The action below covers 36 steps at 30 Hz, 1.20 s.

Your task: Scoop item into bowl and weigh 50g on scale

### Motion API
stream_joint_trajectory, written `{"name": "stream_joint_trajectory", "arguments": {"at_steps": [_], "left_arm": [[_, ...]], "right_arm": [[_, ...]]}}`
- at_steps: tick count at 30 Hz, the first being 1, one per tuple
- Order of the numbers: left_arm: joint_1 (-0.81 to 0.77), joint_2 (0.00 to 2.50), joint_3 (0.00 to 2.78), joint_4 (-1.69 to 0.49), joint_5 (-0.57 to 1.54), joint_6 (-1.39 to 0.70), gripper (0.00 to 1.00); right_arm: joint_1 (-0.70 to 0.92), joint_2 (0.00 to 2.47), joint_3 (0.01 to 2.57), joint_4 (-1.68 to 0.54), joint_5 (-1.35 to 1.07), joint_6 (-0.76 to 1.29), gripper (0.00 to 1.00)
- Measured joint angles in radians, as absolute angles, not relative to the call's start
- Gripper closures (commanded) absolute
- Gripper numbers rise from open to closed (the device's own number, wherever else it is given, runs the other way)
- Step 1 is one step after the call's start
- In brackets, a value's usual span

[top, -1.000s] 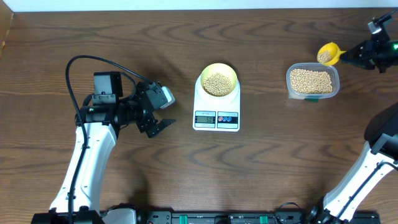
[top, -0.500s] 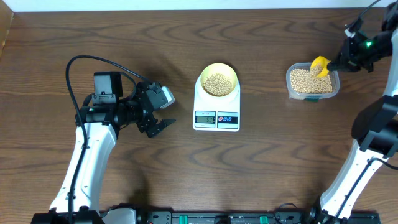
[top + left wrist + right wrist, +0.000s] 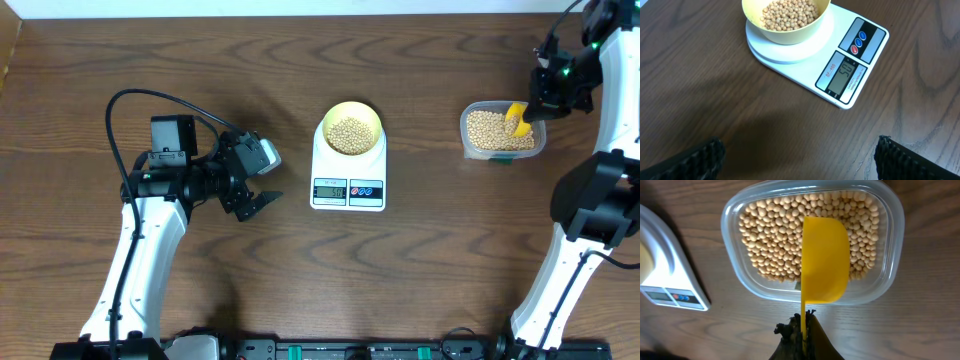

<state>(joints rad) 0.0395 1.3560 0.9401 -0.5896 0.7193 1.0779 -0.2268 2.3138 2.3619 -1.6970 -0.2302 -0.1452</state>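
Across the dark brown, wood-grained tabletop (image 3: 450,260), which fills nearly the whole overhead view, only a pale strip (image 3: 300,8) of the room shows along the far edge, and a black rail (image 3: 350,351) with green fittings runs along the near edge. Near the middle stands the white scale (image 3: 348,172), its grey display and three round buttons facing the near side; in the left wrist view the display shows what looks like 50. The pale yellow bowl (image 3: 351,105) sits on the scale's round platform and holds a heap of tan beans (image 3: 349,135). Well to the right, a clear plastic tub (image 3: 466,130) rests on the wood, with more of the beans covering its bottom. The right pincer (image 3: 802,330) is clenched on the thin handle of a bright yellow scoop (image 3: 824,260), whose cup lies over the right-hand part of the tub, just above or in the beans; I cannot tell which. The left pincer (image 3: 800,157) hangs over bare wood to the left of the scale, its fingers spread wide apart and grasping nothing. A black cable (image 3: 130,100) loops above the left arm.
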Motion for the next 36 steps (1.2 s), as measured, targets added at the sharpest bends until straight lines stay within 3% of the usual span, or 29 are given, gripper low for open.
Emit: {"name": "stream_joint_trajectory", "arguments": {"at_steps": [23,36], "left_arm": [[0.039,1.356,0.94,-0.59,0.719,1.078,0.02],[0.039,1.356,0.94,-0.59,0.72,1.078,0.02]], "right_arm": [[0.071,2.312,2.362,-1.696,0.201,-0.035,0.99],[0.121,2.276,2.362,-1.697,0.326,0.065,0.99]]}}
